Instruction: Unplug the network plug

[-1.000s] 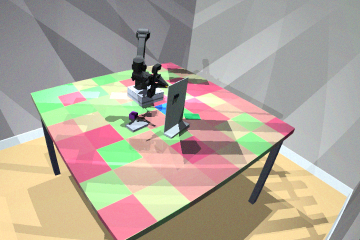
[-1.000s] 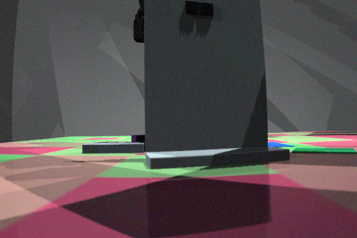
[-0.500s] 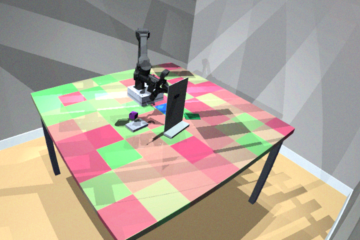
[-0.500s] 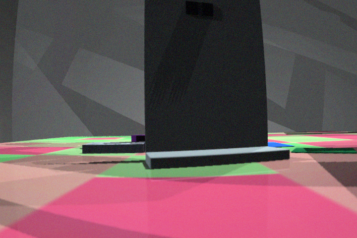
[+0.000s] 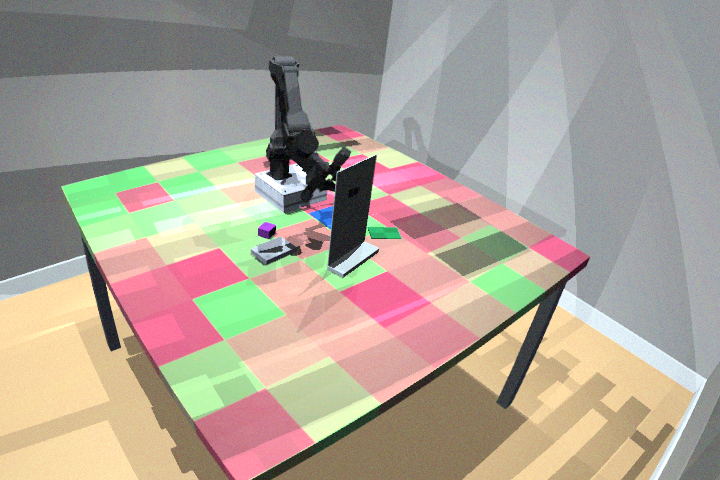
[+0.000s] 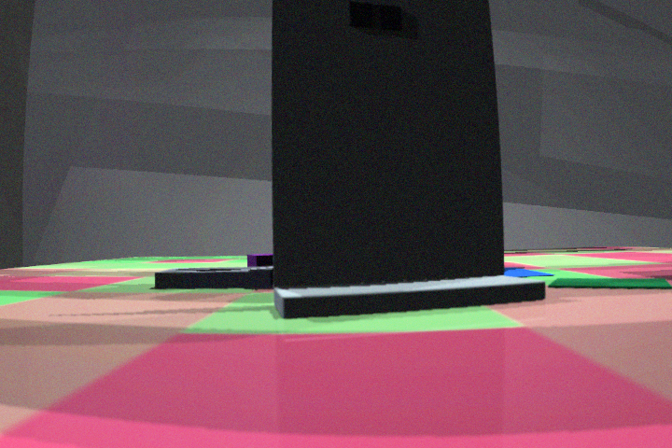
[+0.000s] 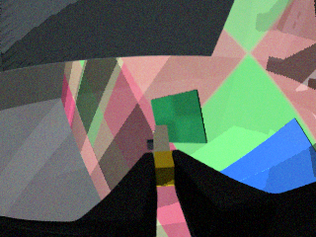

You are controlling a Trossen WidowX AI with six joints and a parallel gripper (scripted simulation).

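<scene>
The chequered pink-and-green table [image 5: 293, 350] carried the tall dark upright panel [image 5: 352, 215] on its flat grey foot [image 5: 354, 261] near the middle. Behind the panel, toward the far edge, stood the dark six-joint arm [image 5: 288, 113] on its pale square base [image 5: 287, 190]. The black parallel-jaw gripper [image 7: 165, 165] hung between base and panel, clamped on the small yellow-and-grey network plug [image 7: 162, 157] (seen best from the wrist). In the top view, the small purple cube [image 5: 266, 229] lay left of the panel, with the flat grey slab [image 5: 271, 250] just in front of it. The flat blue patch [image 5: 322, 215] lay behind the panel, and the flat green marked square [image 5: 384, 232] lay to its right.
</scene>
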